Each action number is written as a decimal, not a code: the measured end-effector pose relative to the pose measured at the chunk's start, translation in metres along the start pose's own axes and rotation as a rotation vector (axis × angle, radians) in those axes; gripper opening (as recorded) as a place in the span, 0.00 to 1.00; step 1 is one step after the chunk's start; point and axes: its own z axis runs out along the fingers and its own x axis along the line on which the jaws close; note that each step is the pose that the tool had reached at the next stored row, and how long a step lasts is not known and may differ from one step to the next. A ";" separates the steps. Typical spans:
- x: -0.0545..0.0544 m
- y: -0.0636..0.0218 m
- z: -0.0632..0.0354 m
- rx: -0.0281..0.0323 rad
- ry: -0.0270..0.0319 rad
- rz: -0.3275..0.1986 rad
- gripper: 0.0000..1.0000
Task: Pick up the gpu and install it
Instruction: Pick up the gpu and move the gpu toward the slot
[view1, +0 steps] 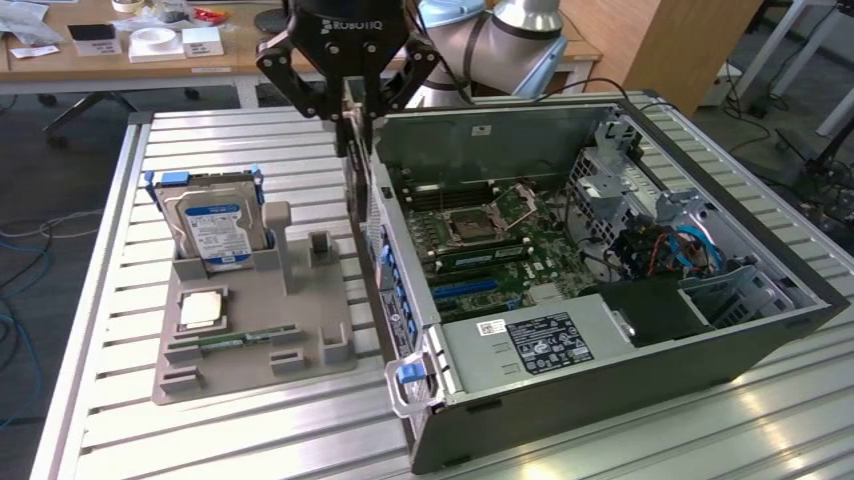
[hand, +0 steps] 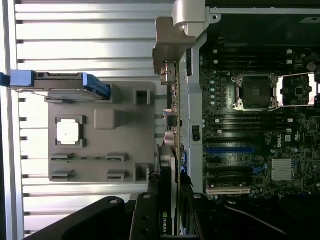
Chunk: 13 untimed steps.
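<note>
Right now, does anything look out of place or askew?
The gpu, held on edge by the gripper, hangs just outside the case wall, not over the motherboard. The CPU socket stands open and empty.

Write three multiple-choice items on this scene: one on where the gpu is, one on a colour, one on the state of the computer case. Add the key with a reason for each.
1. Where is the gpu?
A. Seated in a slot.
B. Held in the fingers, just outside the wall of the computer case.
C. Lying on a shelf.

2. The rails on the hard drive are:
A. red.
B. yellow.
C. blue.

3. The computer case is:
A. open, with its motherboard exposed.
B. closed by a side panel.
C. wrapped in plastic.

Key:
1 B, since the wrist view shows the fingers clamped on the card beside the case wall.
2 C, since blue strips flank the drive on both sides.
3 A, since the board and its slots show plainly in both views.
</note>
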 end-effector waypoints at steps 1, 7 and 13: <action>-0.003 0.0001 0.0000 -0.0004 0.0001 0.000 0.27; -0.021 0.0008 0.0004 -0.0033 0.0002 0.000 0.27; -0.039 0.0015 0.0008 -0.0062 0.0004 0.000 0.27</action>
